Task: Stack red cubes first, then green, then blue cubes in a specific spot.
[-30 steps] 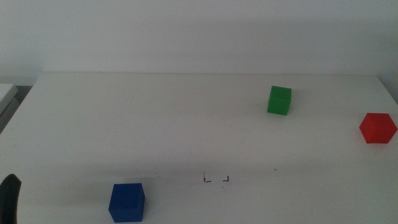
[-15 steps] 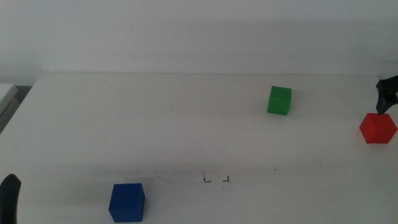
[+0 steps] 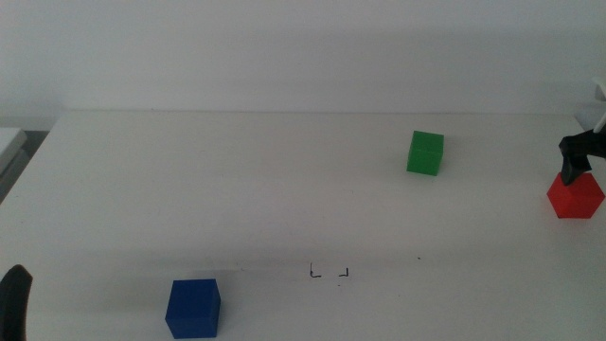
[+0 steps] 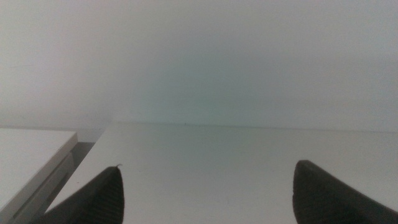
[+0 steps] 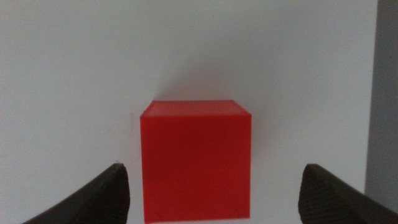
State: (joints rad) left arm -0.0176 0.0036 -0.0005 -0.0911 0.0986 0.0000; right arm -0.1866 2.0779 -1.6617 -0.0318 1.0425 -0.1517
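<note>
Carrying all three cubes, the white desk [image 3: 284,189] is the largest thing, and none of the cubes is stacked yet. The right gripper [image 3: 579,161] has its place at the right edge of the desk, just over the red cube [image 3: 575,196], which stands near that same edge and is well apart from the target spot [image 3: 329,273] close to the middle of the front edge. In the right wrist view the red cube [image 5: 196,160] lies straight ahead of the right gripper [image 5: 211,193], centred between the two dark jaws, which are spread wide with free space on both sides and hold nothing. The faces of the cube seem square to the jaws, though the picture is a little blurred, so I judge that a straight descent is enough. The blue cube [image 3: 193,308] sits near the front edge toward the left corner, and the green cube [image 3: 425,152] toward the back right. The left gripper [image 4: 205,193] waits at the front left corner, also spread wide and holding nothing.
</note>
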